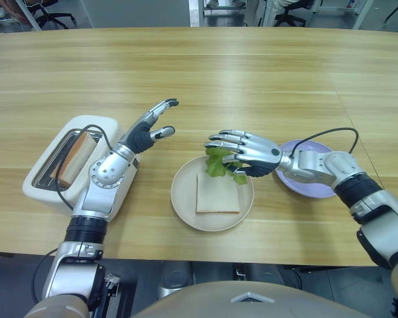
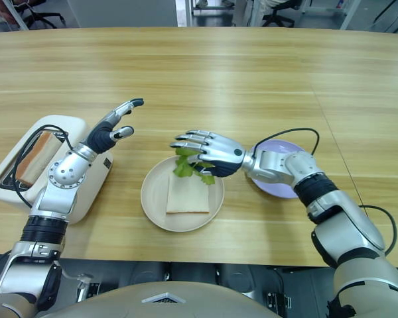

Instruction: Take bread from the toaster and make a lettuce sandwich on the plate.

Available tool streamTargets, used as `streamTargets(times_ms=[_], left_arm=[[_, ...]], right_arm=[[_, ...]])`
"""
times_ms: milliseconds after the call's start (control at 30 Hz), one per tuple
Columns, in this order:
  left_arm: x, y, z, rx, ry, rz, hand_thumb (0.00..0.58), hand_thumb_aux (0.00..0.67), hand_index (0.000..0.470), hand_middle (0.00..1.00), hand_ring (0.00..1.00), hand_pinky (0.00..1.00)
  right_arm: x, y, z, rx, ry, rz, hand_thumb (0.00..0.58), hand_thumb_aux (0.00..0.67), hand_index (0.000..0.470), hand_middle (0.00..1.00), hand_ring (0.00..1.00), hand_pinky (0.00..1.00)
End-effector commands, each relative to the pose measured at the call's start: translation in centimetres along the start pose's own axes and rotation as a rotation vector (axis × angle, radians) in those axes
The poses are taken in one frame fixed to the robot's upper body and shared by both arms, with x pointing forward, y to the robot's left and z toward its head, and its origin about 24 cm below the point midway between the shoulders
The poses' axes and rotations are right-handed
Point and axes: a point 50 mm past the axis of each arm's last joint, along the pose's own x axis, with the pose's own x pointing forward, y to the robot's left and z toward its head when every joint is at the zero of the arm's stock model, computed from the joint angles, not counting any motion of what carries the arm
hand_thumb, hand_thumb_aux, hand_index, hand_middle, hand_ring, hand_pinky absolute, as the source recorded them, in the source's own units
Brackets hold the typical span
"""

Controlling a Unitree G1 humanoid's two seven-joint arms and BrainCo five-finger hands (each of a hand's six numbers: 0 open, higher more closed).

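A wooden desk (image 1: 252, 73) is observed, with all items laid out on its near half.

A white toaster (image 1: 93, 124) is placed at the left of the desk. One slice of bread (image 1: 73, 162) is seen standing in its slot, the top edge raised above the opening. A black cable (image 1: 99, 136) is looped over the toaster top.

A round cream plate (image 1: 182, 199) is located at the centre, just right of the toaster and apart from it. A second, square slice of bread (image 1: 217, 195) is laid flat on this plate.

The right hand (image 1: 252, 151) is held over the far rim of the plate, palm down, with the fingers extended and a piece of green lettuce (image 1: 217, 164) held beneath them. The lettuce is seen hanging beneath the fingers, above the far edge of the flat slice. Whether the leaf is touching the bread cannot be told.

A lilac dish (image 1: 304, 189) is noted just right of the cream plate, and is largely covered by the right forearm. A black lead (image 1: 331, 131) is arched above that wrist.

The left hand (image 1: 148, 130) is raised above the desk beside the toaster's far right corner. Its fingers are spread and extended away from the robot, and nothing is held in it.
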Motion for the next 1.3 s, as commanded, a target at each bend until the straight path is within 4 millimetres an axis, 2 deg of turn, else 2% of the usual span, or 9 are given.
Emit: streamTargets(times_ms=[33, 433, 1100, 1133, 1167, 1233, 1300], left_arm=[[0.2, -0.2, -0.1, 0.001, 0.006, -0.015, 0.0, 0.0, 0.0, 0.0, 0.0, 0.0], [0.2, -0.3, 0.0, -0.011, 0.006, -0.015, 0.0, 0.0, 0.0, 0.0, 0.0, 0.0], [0.3, -0.4, 0.0, -0.007, 0.01, -0.018, 0.0, 0.0, 0.0, 0.0, 0.0, 0.0], [0.2, -0.4, -0.1, -0.008, 0.011, -0.019, 0.0, 0.0, 0.0, 0.0, 0.0, 0.0], [0.2, -0.4, -0.1, -0.008, 0.011, -0.019, 0.0, 0.0, 0.0, 0.0, 0.0, 0.0], [0.2, -0.4, -0.1, -0.008, 0.013, -0.02, 0.0, 0.0, 0.0, 0.0, 0.0, 0.0], [0.2, -0.4, -0.2, -0.008, 0.014, -0.018, 0.0, 0.0, 0.0, 0.0, 0.0, 0.0]], right_arm=[[0.6, 1.2, 0.9, 0.037, -0.035, 0.042, 0.58, 0.67, 0.46, 0.0, 0.0, 0.0], [0.2, 3.6, 1.5, 0.111, -0.032, 0.125, 0.58, 0.67, 0.46, 0.0, 0.0, 0.0], [-0.3, 3.5, 1.1, 0.105, -0.018, 0.157, 0.58, 0.67, 0.46, 0.0, 0.0, 0.0], [-0.3, 3.6, 1.1, 0.104, -0.018, 0.158, 0.443, 0.344, 0.236, 0.0, 0.0, 0.0], [-0.3, 3.6, 1.1, 0.105, -0.018, 0.162, 0.096, 0.058, 0.04, 0.0, 0.0, 0.0], [-0.3, 3.7, 1.1, 0.108, -0.019, 0.171, 0.096, 0.058, 0.04, 0.0, 0.0, 0.0], [-0.2, 3.7, 1.1, 0.108, -0.021, 0.173, 0.0, 0.0, 0.0, 0.0, 0.0, 0.0]])
